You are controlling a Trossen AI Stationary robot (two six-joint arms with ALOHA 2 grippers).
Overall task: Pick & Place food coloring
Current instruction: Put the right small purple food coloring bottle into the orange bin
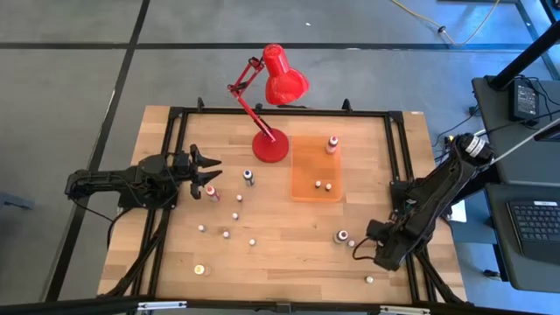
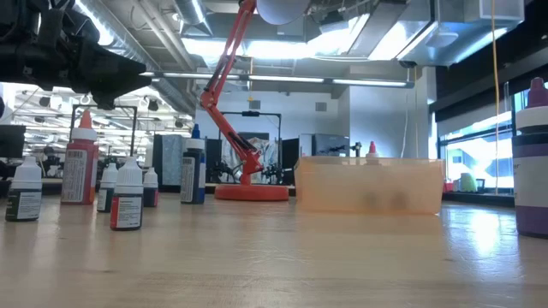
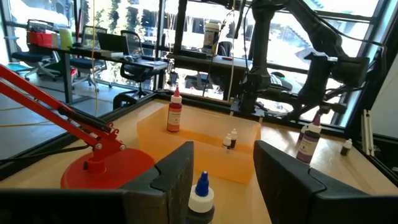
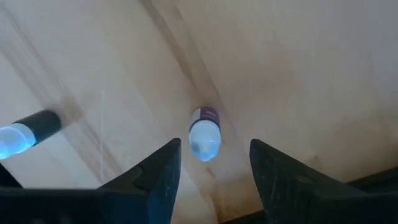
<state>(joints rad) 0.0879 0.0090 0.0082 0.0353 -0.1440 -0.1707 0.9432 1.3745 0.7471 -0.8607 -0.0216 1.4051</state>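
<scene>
Left tool point(image 1: 210, 172) partly open, empty, hovering over the bench point(image 1: 280, 262) at its left side, with a blue-tipped bottle point(image 3: 201, 198) just ahead between the fingers. Right tool point(image 4: 211, 163) also open and empty, poised above a small purple-labelled bottle point(image 4: 204, 132) near the right front.

Step in hand: approach, before any grasp. Next move calls for lowering squarely over a bottle and closing on its body.

Orange tray point(image 1: 316, 169) already holds three bottles (one tall, two tiny, as far as the overhead view shows). More food coloring point(image 1: 226, 233) lies scattered mid-bench, well apart, so room is ample; the red lamp point(image 1: 270, 145) stands just beside the tray.
</scene>
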